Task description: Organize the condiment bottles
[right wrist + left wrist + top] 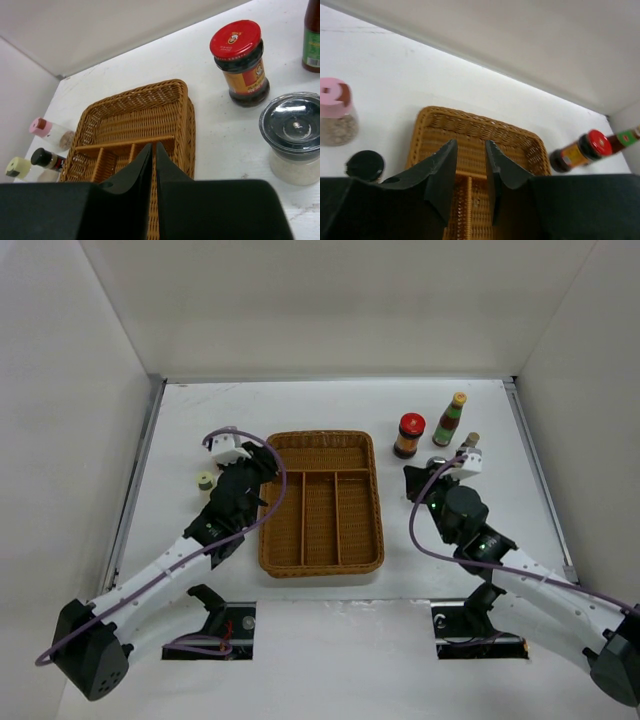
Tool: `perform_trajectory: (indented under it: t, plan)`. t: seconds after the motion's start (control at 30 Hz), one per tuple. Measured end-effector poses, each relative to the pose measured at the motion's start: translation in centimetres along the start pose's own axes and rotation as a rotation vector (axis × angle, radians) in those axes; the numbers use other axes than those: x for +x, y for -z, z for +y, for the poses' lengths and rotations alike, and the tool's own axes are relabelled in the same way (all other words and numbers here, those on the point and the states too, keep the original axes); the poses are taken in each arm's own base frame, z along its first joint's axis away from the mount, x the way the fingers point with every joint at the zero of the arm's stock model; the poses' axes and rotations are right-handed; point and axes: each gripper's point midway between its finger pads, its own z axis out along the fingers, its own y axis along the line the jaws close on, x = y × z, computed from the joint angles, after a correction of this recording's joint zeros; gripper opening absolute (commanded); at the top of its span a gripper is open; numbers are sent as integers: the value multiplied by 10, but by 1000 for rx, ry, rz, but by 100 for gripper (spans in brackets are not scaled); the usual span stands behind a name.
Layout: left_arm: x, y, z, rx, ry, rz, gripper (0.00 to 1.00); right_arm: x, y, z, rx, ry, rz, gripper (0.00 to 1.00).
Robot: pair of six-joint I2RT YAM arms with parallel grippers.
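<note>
A red-lidded dark jar [409, 435] and a tall yellow-capped bottle [450, 419] stand right of the wicker tray [322, 540]. A silver-lidded jar [295, 135] stands near the red-lidded jar [241, 62] in the right wrist view, with the tall bottle [312, 37] beyond. A pale-green-lidded jar [205, 480] stands left of the tray, with a pink-lidded jar [335, 110] and a small black-capped bottle [365, 165]. My left gripper [471, 147] is open and empty over the tray's left edge [270, 468]. My right gripper [154, 147] is shut and empty, just right of the tray [411, 480].
The tray [135, 120] has one wide far compartment and three narrow near ones, all without bottles. White walls close in the table at the back and both sides. My arm bases sit at the near edge.
</note>
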Motion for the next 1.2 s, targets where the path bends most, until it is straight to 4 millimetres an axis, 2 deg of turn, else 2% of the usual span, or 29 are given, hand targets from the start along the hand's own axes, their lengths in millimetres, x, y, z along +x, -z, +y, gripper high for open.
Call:
perform_trajectory:
  t: [0.1,0.23,0.3,0.43,0.53,0.6,0.7,0.77,0.9,1.03,1.2]
  plan:
    - [-7,-1,15,-73,-7,-33,26,-5,-2,4,-13,-2,-3,14]
    - [0,0,37,-175,-56,-23,40,-9,-6,11,-27,-3,0,23]
    - [-2,3,47,-218,-70,-32,47,-5,-10,13,-26,7,17,30]
    - [-11,8,58,-270,-58,-65,51,12,-22,11,-1,43,71,41]
    - [1,9,53,-251,-59,-43,56,17,-29,10,23,66,101,45]
    - [13,6,48,-231,-79,-11,60,12,-32,10,37,72,101,48]
    - [24,3,44,-209,-102,22,63,-4,-39,4,76,80,74,62]
    - [25,3,45,-204,-100,21,64,-14,-45,-8,122,89,55,72]
    - [28,6,43,-178,-71,13,65,-30,-72,-41,248,120,53,81]
    - [42,7,27,-96,-47,29,65,-26,-94,-60,317,155,99,86]
    - [54,5,16,-25,-21,36,65,-20,-121,-63,343,208,154,90]
